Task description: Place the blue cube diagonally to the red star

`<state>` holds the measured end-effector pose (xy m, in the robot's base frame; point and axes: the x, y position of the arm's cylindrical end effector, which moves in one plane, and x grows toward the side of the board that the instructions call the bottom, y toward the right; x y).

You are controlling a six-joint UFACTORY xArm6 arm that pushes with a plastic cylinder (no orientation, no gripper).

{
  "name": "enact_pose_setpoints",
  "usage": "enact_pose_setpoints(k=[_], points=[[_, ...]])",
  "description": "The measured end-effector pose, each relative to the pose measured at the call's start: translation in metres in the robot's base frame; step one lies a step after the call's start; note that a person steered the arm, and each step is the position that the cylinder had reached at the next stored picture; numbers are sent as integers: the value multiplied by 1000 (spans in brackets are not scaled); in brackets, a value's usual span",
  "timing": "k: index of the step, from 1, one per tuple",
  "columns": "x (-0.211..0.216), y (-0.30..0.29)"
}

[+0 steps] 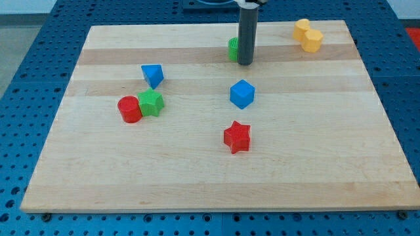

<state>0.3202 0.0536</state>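
The desk [197,177] is a pale wooden board on a blue pegboard, and every block sits loose on it, no containers anywhere.

My tip [245,63] is down at the view's top, centre, the dark rod standing upright. There is no hand on this arm, so nothing to open or close, and nothing is held. Right behind the rod, on its left edge, a green block [232,48] peeks out, mostly hidden, shape unclear. Whether the tip touches it, I cannot tell.

The blue cube [241,94] sits below the tip, near the board's middle, apart from the rod. Below the cube, and a shade to the view's left, is the red star [237,137], a clear gap between the two. They stand nearly one above the other in the view.

Over on the view's left, a blue block [152,75] with a pointed lower end. Just below it, a red cylinder [129,109] and a green star [151,103] sit side by side, touching. Up in the view's top right corner, two yellow blocks [308,35] are pressed together, well away from the tip.
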Motion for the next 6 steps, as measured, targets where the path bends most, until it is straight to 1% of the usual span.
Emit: enact_pose_setpoints(k=[2,3,4,6], points=[[54,-39],[82,-40],[109,-30],[147,1]])
